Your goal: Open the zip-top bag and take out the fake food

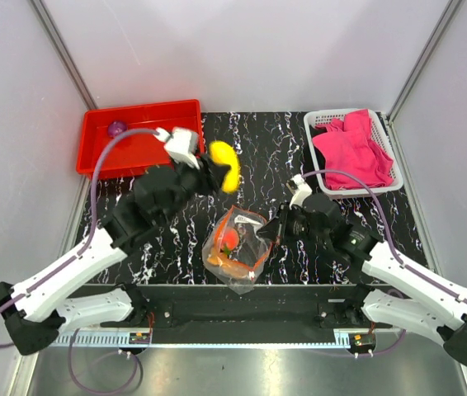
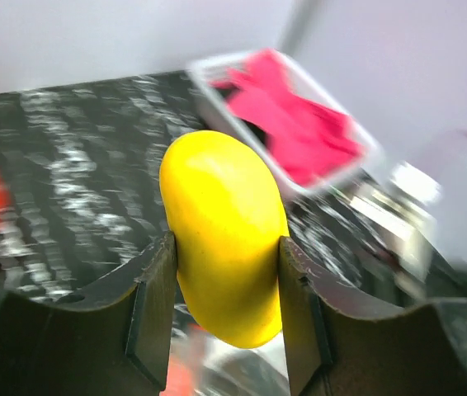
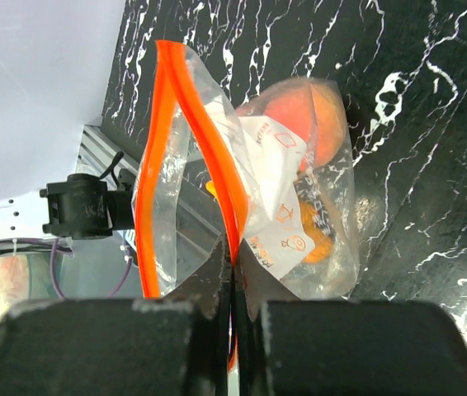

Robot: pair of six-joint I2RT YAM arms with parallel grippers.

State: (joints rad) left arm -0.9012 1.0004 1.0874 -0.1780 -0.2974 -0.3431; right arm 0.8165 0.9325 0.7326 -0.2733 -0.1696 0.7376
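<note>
Zip-top bag [image 1: 235,247] is located mid-table [image 1: 299,165], its strip pinched at 3 o'clock by the right gripper [image 1: 275,229]. At its 12 o'clock, the yellow fruit [image 1: 225,165] is clamped by the left gripper [image 2: 225,272].

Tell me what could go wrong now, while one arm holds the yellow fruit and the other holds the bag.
The left gripper holds the rounded yellow fruit only by its sides, in the air; it might slip out before it reaches the red tray.
The right gripper pinches only an edge of the zip-top bag at its orange strip; the plastic could slip free and the bag, with the orange ball inside, could collapse shut.
</note>
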